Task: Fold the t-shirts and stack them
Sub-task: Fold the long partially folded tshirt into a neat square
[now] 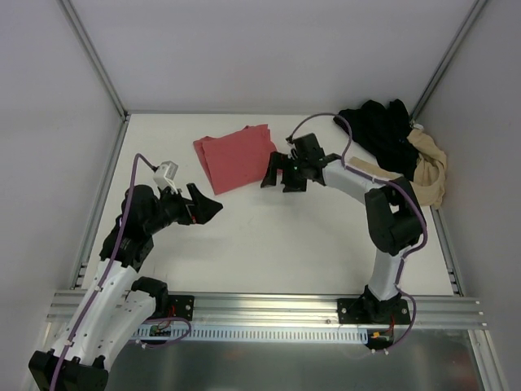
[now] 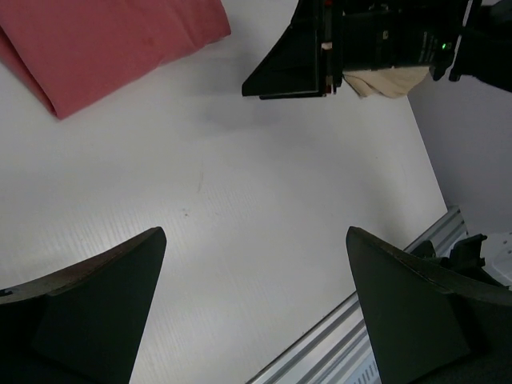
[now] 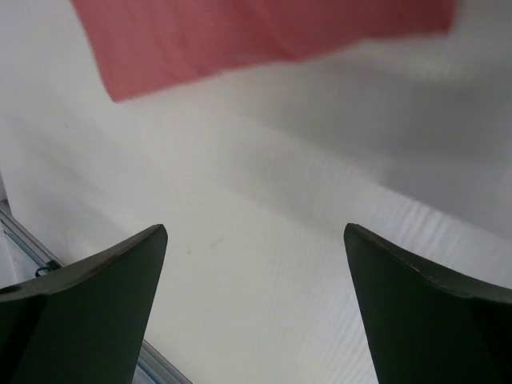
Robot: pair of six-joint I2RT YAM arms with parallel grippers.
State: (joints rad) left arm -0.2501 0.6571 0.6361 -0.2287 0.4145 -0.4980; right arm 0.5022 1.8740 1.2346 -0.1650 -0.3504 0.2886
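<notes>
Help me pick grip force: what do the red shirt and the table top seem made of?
Coral-red t-shirt: soft matte cloth, likely knit; it lies in limp, flat folded layers without shine. Table top: white matte sheet, possibly corrugated plastic, judging by fine parallel ribbing in the right wrist view.

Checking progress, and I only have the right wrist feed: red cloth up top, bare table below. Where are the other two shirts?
Observer: The black t-shirt and the beige t-shirt lie crumpled together, unfolded, in the far right corner of the table.
Operator: Left arm holding anything?
Observer: No. The left gripper is over bare table, to the near left of the folded coral-red t-shirt, with its fingers open and empty.
</notes>
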